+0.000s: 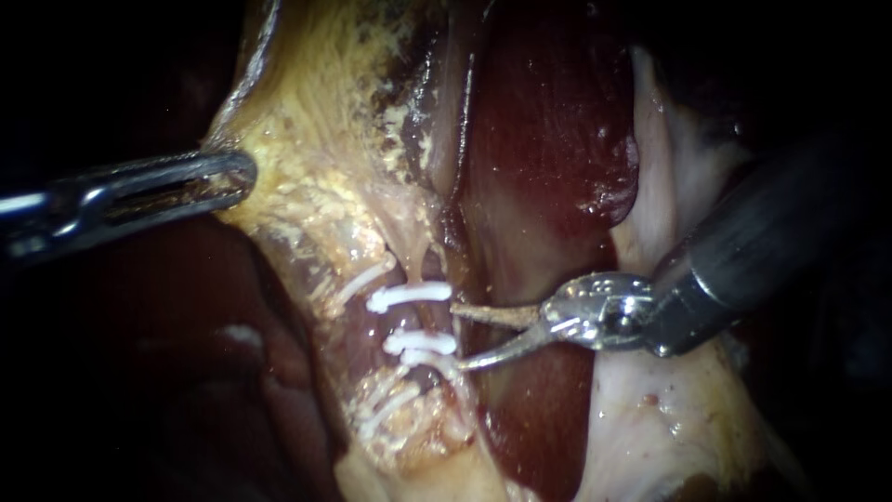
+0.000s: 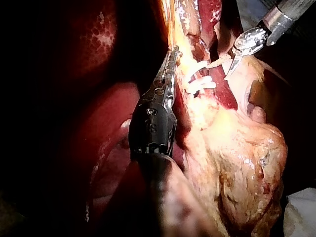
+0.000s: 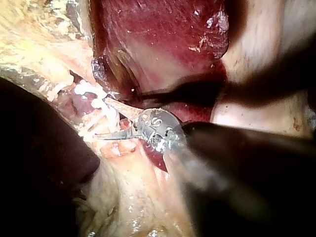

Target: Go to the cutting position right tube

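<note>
The right tool (image 1: 456, 336) — blades spread (gripping nothing) — has its tips just beside the white clips (image 1: 409, 297).

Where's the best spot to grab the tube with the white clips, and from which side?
Probably the bare stretch of tube between the upper clip and the lower clips. Come from the right: the tube runs up-down there, and the right instrument faces it side-on.

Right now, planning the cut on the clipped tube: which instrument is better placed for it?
Right. The right instrument, jaws open, has its tips beside the white clips; the left instrument sits apart, at the yellow tissue.
</note>
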Controlling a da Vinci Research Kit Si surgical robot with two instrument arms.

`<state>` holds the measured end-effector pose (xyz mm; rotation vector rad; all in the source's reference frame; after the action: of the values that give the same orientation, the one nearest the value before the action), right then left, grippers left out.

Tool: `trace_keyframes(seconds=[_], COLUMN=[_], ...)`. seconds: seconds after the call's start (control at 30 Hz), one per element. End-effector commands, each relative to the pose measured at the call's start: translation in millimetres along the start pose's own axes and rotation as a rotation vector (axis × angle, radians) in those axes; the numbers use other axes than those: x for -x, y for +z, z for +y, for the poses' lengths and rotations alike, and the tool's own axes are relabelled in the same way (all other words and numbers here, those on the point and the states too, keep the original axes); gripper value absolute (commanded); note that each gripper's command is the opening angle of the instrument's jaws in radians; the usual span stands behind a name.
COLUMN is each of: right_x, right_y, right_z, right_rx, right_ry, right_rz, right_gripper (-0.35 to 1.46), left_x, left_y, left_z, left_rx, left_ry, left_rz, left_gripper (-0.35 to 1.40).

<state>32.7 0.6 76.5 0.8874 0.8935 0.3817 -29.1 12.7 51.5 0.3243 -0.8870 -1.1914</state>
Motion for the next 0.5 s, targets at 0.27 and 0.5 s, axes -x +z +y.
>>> trace_keyframes(seconds=[0.27, 0.5], right_x=[-0.8, -1.0], right_y=[1.8, 2.6], right_z=[1.5, 2.3], right_rx=[0.002, 0.006], right_ry=[0.009, 0.020], right_rz=[0.001, -0.001], right_gripper=[1.26, 1.21], left_x=[0.0, 0.0], left_y=[-0.1, -0.2], left_z=[-0.3, -0.4], left_rx=[-0.001, -0.002], left_ry=[0.005, 0.005], left_rz=[0.000, 0.000], left_gripper=[-0.35, -0.35])
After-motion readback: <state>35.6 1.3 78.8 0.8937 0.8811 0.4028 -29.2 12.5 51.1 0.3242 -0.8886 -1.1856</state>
